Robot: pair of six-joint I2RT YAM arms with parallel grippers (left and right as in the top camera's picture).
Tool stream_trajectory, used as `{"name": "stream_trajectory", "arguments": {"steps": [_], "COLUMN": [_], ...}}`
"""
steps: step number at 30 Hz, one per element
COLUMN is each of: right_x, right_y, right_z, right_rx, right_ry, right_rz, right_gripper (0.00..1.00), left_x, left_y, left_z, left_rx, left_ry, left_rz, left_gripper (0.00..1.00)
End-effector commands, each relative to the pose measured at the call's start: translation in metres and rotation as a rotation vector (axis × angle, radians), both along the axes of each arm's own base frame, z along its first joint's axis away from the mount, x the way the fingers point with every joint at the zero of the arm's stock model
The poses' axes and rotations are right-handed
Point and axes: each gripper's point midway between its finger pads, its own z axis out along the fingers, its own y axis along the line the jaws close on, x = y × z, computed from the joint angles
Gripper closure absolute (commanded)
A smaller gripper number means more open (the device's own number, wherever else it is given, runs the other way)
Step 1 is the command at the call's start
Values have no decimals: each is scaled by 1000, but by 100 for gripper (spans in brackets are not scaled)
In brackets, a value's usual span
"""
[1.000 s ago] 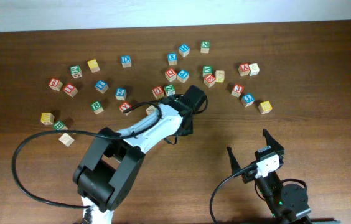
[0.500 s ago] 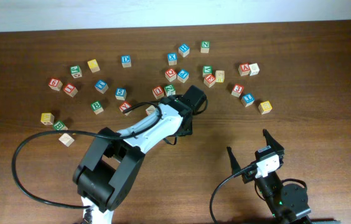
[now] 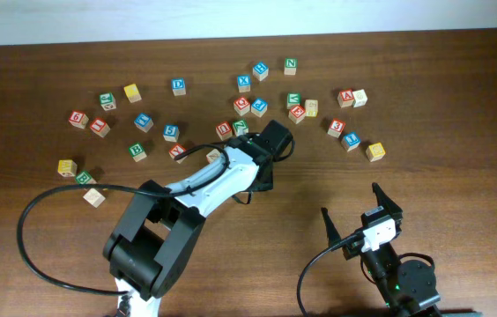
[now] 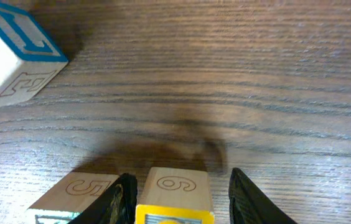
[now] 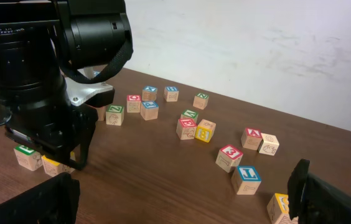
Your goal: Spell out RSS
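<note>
My left gripper (image 4: 182, 190) is open and sits low over the table, its fingers on either side of a yellow-faced cube (image 4: 174, 194) with a 6 engraved on its side. The left finger touches the cube; the right finger stands apart from it. The cube's letter is hidden. This yellow cube also shows in the right wrist view (image 5: 54, 165) under the left arm. From overhead the left gripper (image 3: 264, 154) covers it. Another yellow cube (image 3: 374, 151) lies at the right. I cannot read a green R on any cube. My right gripper (image 3: 352, 204) is open and empty near the front edge.
A green-faced cube with an engraved 5 (image 4: 76, 196) touches the outside of the left finger. A blue L cube (image 4: 10, 56) lies further off. Many letter cubes are scattered across the far half of the table (image 3: 257, 70). A blue cube (image 5: 246, 179) and a red cube (image 5: 228, 157) lie ahead of the right gripper.
</note>
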Motion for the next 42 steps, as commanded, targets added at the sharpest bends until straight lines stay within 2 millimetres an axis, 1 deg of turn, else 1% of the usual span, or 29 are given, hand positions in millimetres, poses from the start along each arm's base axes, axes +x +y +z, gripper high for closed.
{"name": "stream_trajectory", "arguments": {"steps": [1,4,7,8,9,11,12,13,15,17,19,22,25,29,33,36,40,42], "right_x": [1,1,1,1,1,1,1,1,1,1,1,1,1,1,1,1,1,1], "right_y": [-2,-2,-2,-2,-2,-2,-2,-2,-2,-2,-2,-2,-2,-2,-2,-2,-2,-2], "right_z": [-3,-3,-3,-3,-3,-3,-3,-3,-3,-3,-3,-3,-3,-3,-3,-3,-3,-3], "right_rx": [12,12,12,12,12,12,12,12,12,12,12,12,12,12,12,12,12,12], "right_ry": [7,6,7,7,6,6,6,6,6,6,7,6,7,6,6,6,6,6], "right_rz": [-13,-13,-13,-13,-13,-13,-13,-13,-13,-13,-13,-13,-13,-13,-13,-13,-13,-13], "right_gripper": [2,2,2,2,2,2,2,2,2,2,2,2,2,2,2,2,2,2], "left_x": [7,22,50,57,64,67,68,65,55,46,42,39,37,32,29,29,21,20], "left_y": [-2,1,5,8,12,14,15,14,9,0,-7,-12,-9,-6,-3,-3,-6,-5], "left_z": [-2,5,29,38,52,71,79,82,80,75,68,52,37,21,11,6,-12,-14], "left_rx": [3,21,26,24,25,33,40,42,54,60,59,35,42,46,47,51,42,45], "left_ry": [-30,-90,-143,-149,-149,-147,-144,-139,-116,-104,-105,-96,-84,-79,-77,-72,-16,-10], "left_rz": [-7,-8,-49,-40,-23,-15,-14,-20,-41,-72,-88,-104,-103,-110,-110,-111,-120,-120], "left_gripper": [59,56,55,58,64,77,92,100,100,100,100,100,100,100,100,100,100,100]}}
